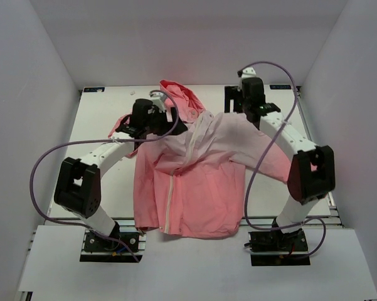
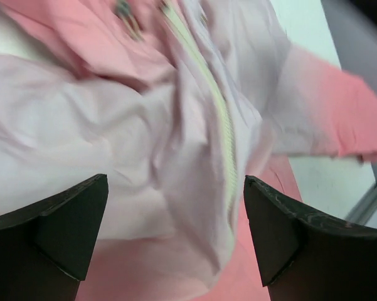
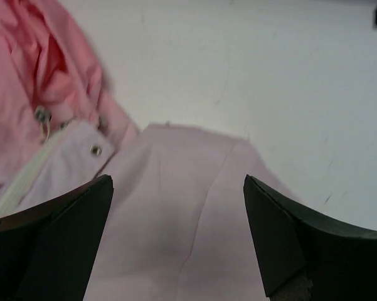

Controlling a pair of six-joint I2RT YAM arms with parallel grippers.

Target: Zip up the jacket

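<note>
Centrally on the worktop (image 1: 106, 119) lies the jacket (image 1: 194, 182), probably light, limp and slippery, best pinched beside its zipper (image 1: 170, 200); left end effector (image 2: 175, 182) and right end effector (image 3: 179, 182) hover spread, holding nothing.

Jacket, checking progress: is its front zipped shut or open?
Unclear: the zipper shows as a whitish line, broken and offset at the bunched fold mid-jacket. Slider: cannot tell.

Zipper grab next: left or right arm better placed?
Left, likely. The left gripper hangs with jaws open over the jacket, the zipper running between them. The right gripper, also open, sits over the plain shoulder panel, zipper at its view's far left edge.
</note>
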